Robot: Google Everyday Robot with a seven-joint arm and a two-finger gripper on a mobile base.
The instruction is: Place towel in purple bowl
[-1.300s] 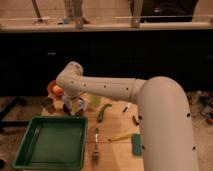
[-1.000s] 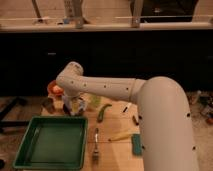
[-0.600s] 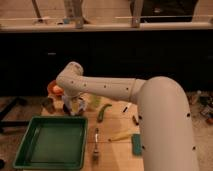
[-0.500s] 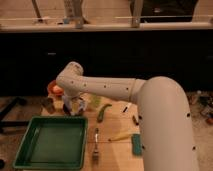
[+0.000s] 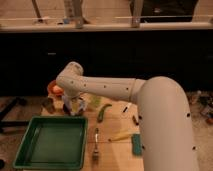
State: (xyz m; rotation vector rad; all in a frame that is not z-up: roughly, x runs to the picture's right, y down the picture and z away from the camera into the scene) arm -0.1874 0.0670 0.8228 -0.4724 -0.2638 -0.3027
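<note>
My white arm [image 5: 125,90] reaches from the lower right to the table's back left. The gripper [image 5: 73,106] points down there, just behind the far right corner of the green tray [image 5: 50,142]. A pale, bluish bundle that may be the towel [image 5: 78,107] shows at the gripper; I cannot tell whether it is held. I cannot make out a purple bowl. An orange round object [image 5: 55,89] sits behind the arm's wrist, partly hidden by it.
A fork [image 5: 95,145] lies right of the tray. A green curved item [image 5: 103,111], a yellow item [image 5: 120,136], a teal sponge [image 5: 136,144] and small dark bits [image 5: 134,119] lie on the wooden table [image 5: 112,152]. A dark counter front stands behind.
</note>
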